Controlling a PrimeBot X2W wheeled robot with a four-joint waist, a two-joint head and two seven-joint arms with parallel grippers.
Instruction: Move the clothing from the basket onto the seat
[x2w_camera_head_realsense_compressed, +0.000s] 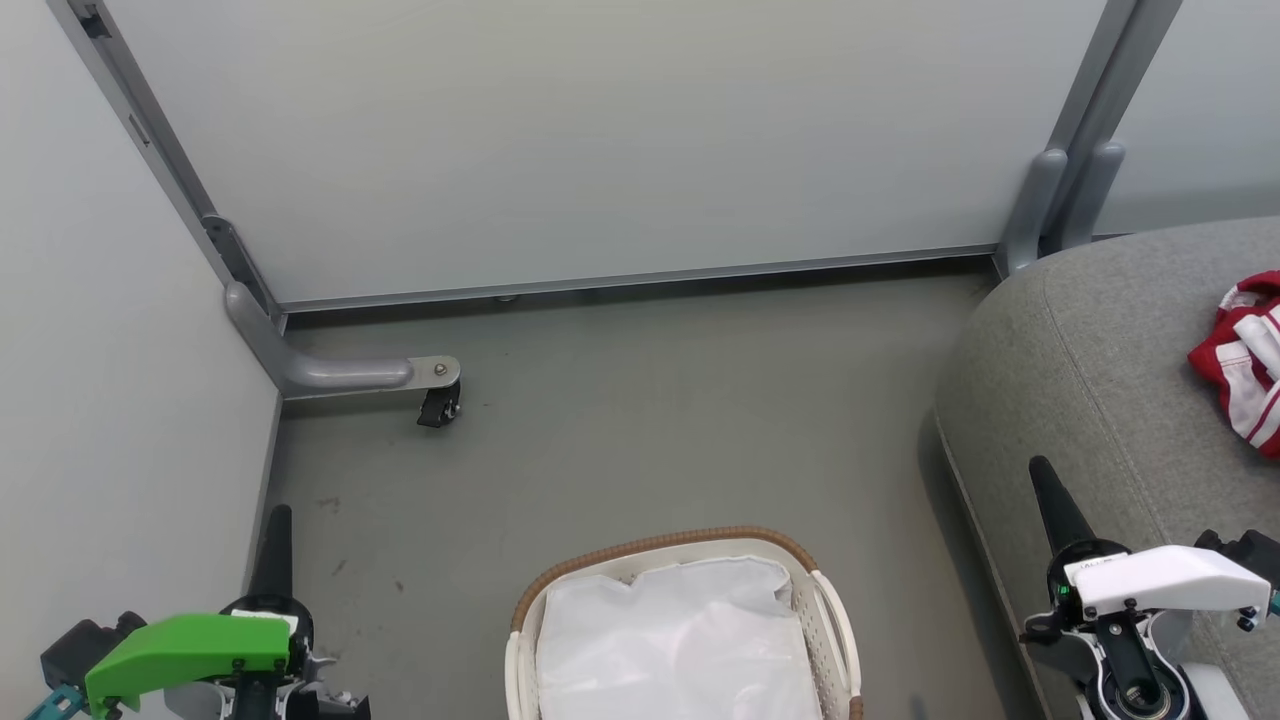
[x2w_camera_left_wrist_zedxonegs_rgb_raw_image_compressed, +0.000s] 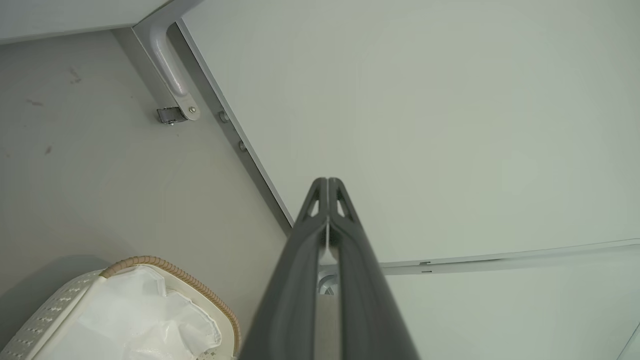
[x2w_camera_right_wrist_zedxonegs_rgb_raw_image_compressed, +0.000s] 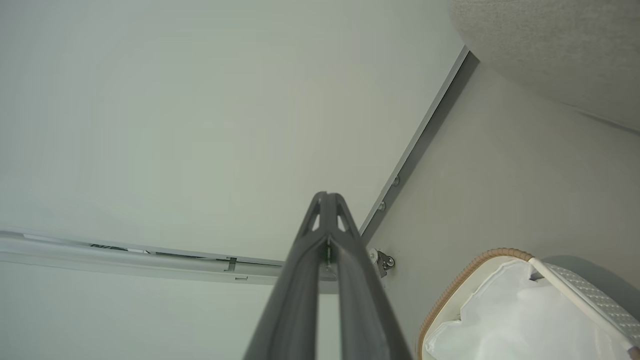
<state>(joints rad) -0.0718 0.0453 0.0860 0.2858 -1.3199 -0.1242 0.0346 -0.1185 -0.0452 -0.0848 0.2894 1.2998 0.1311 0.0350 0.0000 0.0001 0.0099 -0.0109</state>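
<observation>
In the head view the red clothing with white stripes (x2w_camera_head_realsense_compressed: 1243, 350) lies crumpled on the grey sofa (x2w_camera_head_realsense_compressed: 1090, 400) at 3 o'clock. The frame edge cuts it, so it may be one garment or several. It is well apart from the laundry basket (x2w_camera_head_realsense_compressed: 655, 543) on the floor (x2w_camera_head_realsense_compressed: 650, 420) at 6 o'clock, which holds a white sheet (x2w_camera_head_realsense_compressed: 680, 640). The left jaws at 8 o'clock and the right jaws at 4 o'clock are both clenched on nothing, the left fingers (x2w_camera_left_wrist_zedxonegs_rgb_raw_image_compressed: 300, 280) and the right fingers (x2w_camera_right_wrist_zedxonegs_rgb_raw_image_compressed: 300, 290) meeting at their tips.
</observation>
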